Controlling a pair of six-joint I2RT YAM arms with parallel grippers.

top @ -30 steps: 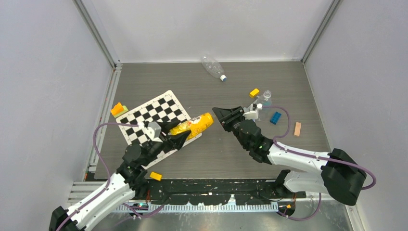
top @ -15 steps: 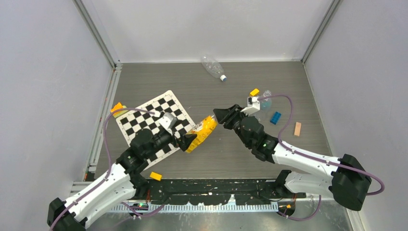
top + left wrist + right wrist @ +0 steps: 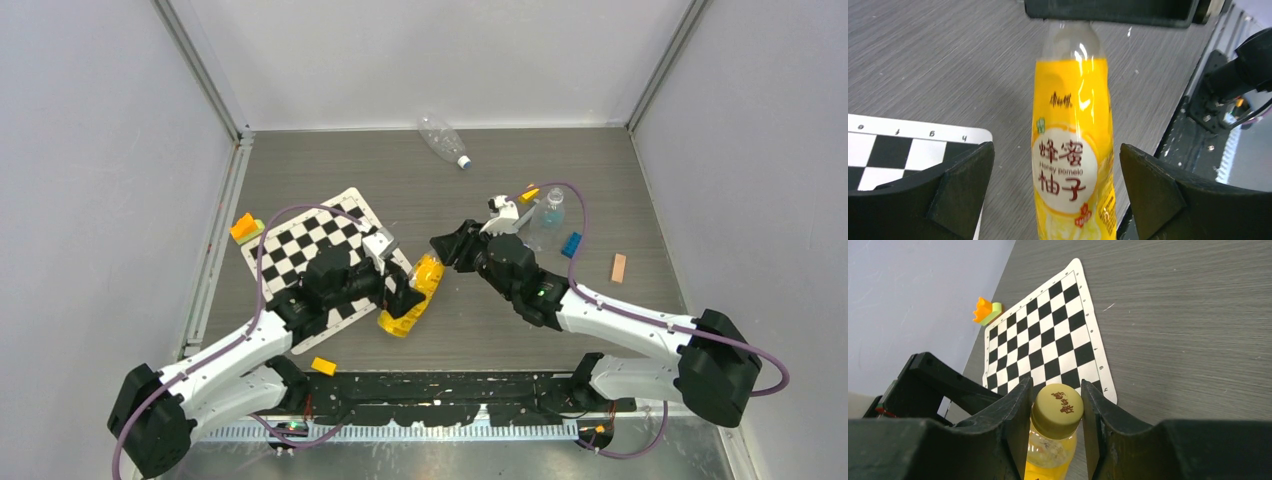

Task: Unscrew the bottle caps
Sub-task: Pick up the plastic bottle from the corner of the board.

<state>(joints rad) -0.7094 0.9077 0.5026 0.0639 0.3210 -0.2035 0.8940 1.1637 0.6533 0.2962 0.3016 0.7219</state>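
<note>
— Yellow cap (image 3: 1058,410): where is it?
— On the tilted yellow bottle (image 3: 1073,190), clamped between the closed right tool (image 3: 1057,392).
— Left tool (image 3: 1057,146)?
— Spread wide, straddling the bottle's body, a gap showing.

The bottle (image 3: 405,305) slants right of the checkerboard (image 3: 300,255), cap (image 3: 1058,411) between jaws of the right gripper (image 3: 1057,386).

1. We see a robotics lab test cell: plain pale walls (image 3: 90,200) and aluminium frame posts (image 3: 200,70) box in a grey table (image 3: 330,165)
2. We note a numbered checkerboard sheet (image 3: 300,240), the camera-calibration kind, lying flat on it
3. We find a black mounting rail (image 3: 450,388) along the near edge and a purple cable (image 3: 584,225) looping above
</note>
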